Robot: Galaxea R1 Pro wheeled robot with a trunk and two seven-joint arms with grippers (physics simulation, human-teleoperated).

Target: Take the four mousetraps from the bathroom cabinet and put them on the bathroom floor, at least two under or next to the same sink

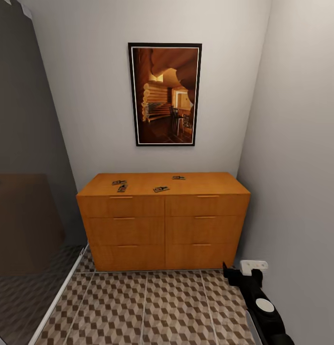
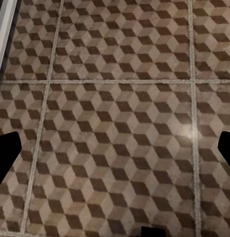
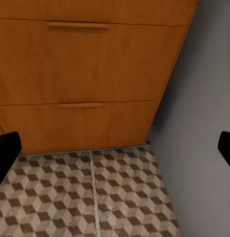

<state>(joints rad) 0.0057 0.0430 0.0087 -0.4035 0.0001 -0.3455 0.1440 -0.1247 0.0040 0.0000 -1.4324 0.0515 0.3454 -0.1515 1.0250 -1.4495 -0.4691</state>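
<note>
The orange-brown cabinet (image 1: pixel 164 230) stands against the far wall with all its drawers shut. On its top lie several mousetraps: two close together at the left (image 1: pixel 119 182) (image 1: pixel 122 188), one near the front middle (image 1: pixel 161 189) and one further back (image 1: pixel 178 178). The cube-patterned bathroom floor (image 1: pixel 148 306) stretches in front of it. My right gripper (image 1: pixel 231 274) hangs low by the cabinet's lower right corner; in the right wrist view it (image 3: pixel 115 148) is open and empty, facing the lower drawers (image 3: pixel 80 64). My left gripper (image 2: pixel 115 153) is open over bare floor tiles (image 2: pixel 115 113). The bathroom sink is out of view.
A dark glass panel (image 1: pixel 28 191) with a white floor rail closes off the left side. A grey wall (image 1: pixel 301 167) runs close along the right. A framed picture (image 1: pixel 164 93) hangs above the cabinet.
</note>
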